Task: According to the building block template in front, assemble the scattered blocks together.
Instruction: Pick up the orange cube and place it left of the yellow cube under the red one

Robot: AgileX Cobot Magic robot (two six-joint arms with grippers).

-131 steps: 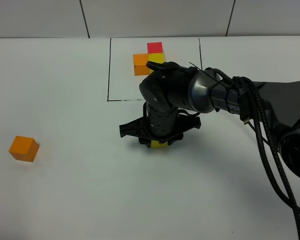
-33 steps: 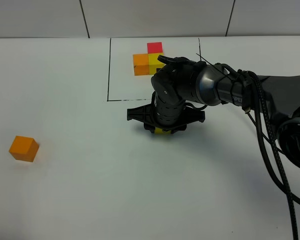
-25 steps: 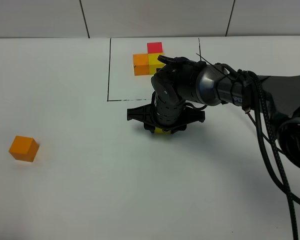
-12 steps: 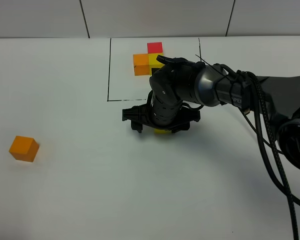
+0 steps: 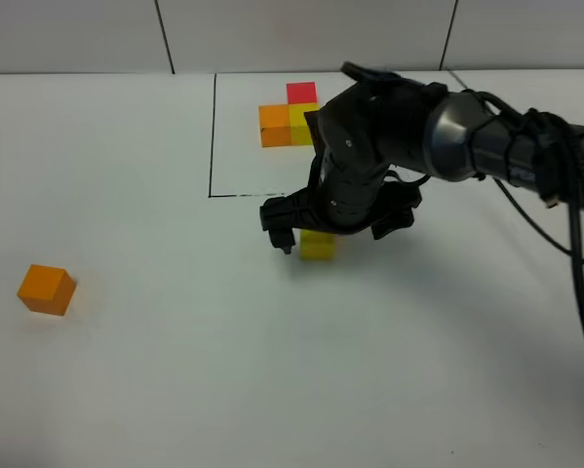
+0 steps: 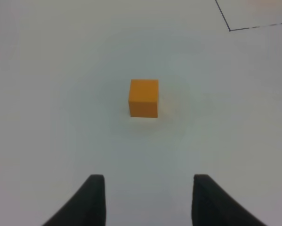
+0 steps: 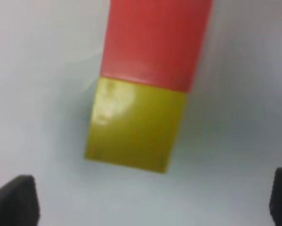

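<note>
Right end effector (image 5: 334, 228) spread, yellow cube (image 5: 318, 246) touching red cube (image 7: 156, 42)

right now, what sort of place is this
Likely a robot lab test bench: a plain white table, a black-outlined square holding a block template, and a cabled robot arm.

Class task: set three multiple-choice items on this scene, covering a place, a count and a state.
1. On the table, where is the loose orange cube? A) far right B) stacked on another cube C) alone at the left.
2. How many cubes form the template? A) three B) two C) five.
3. The right gripper's jaws are: A) shut on the orange cube B) open over the yellow cube C) shut on nothing.
Answers: 1 C, nothing lies near it; 2 A, orange, yellow and red touch; 3 B, the jaws stand wide of the cube.
</note>
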